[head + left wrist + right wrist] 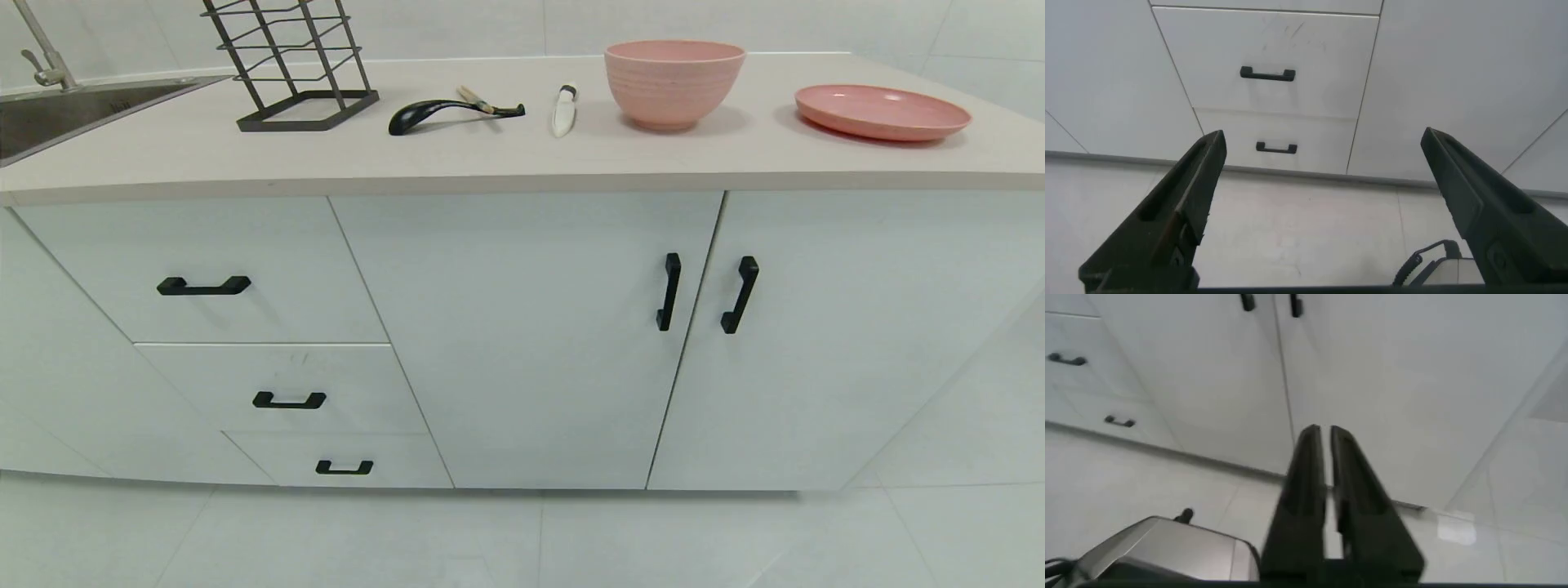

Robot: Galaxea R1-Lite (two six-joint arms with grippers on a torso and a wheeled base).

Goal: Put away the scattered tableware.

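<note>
- Left jaws, in the left wrist view, stand wide apart with nothing between them. They hang low in front of the cabinet, facing the middle drawer [1267, 49] and bottom drawer [1276, 139] above the floor [1290, 237]. Being spread like this probably suits a first grasp, perhaps at a drawer handle [1267, 75].
- Right jaws, in the right wrist view, are pressed almost together, with only a thin slit between them, and they hold nothing. They point at the foot of the cabinet doors [1290, 392], whose two dark handles [1247, 302] sit near the frame's edge. This looks like a hand on the move, just starting to open.
- In the head view all the tableware lies on the tabletop [522, 159], well above both arms, so nothing seems to be put away yet.
- A pink bowl [674, 82] stands upright, with a pink plate [882, 112] lying flat near it toward the right end.
- A small white utensil [563, 110] lies just left of the bowl. Farther left, a black spoon [445, 113] rests bowl-down, with wooden chopsticks [478, 100] touching its handle.
- A black wire rack [298, 65] stands between the spoon and the sink [73, 110]. Its upright slots likely suit the plate.
- Three drawers [204, 286] and two doors [669, 291] are all closed. Storing things inside would call for opening one first.
</note>
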